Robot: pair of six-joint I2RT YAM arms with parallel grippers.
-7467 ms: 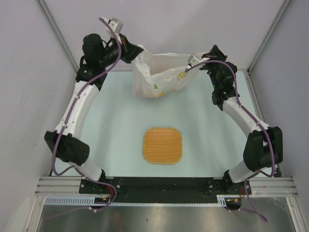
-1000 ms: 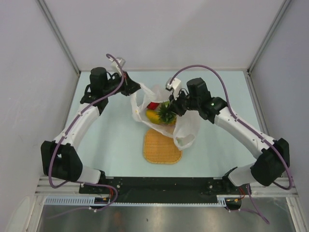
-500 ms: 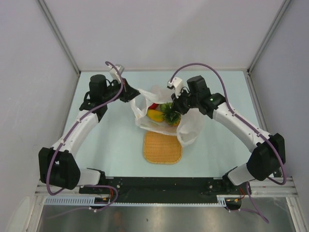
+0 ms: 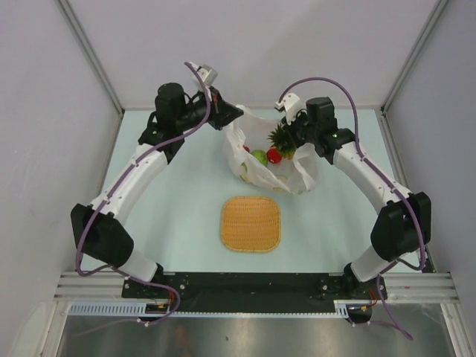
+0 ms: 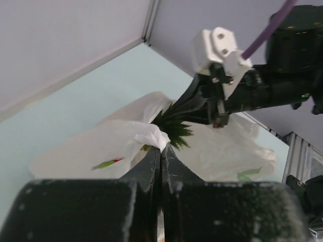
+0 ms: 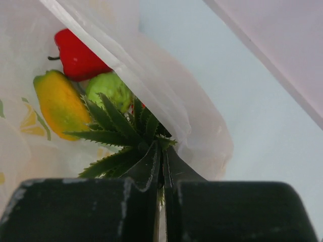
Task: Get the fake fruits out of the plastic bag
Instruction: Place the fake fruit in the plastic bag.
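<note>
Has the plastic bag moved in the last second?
Yes. The plastic bag moved back and slightly right. A second ago it overlapped the far edge of the woven mat; now it lies clear beyond it.

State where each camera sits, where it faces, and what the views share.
Top external: above and behind, looking down on both arms, a flat woven orange mat and a thin translucent white plastic bag.
Left wrist: looks along the shut left gripper pinching the bag's edge, toward the right gripper.
Right wrist: looks past its own shut gripper into the bag at a spiky green pineapple crown.
All three share bag and crown.
</note>
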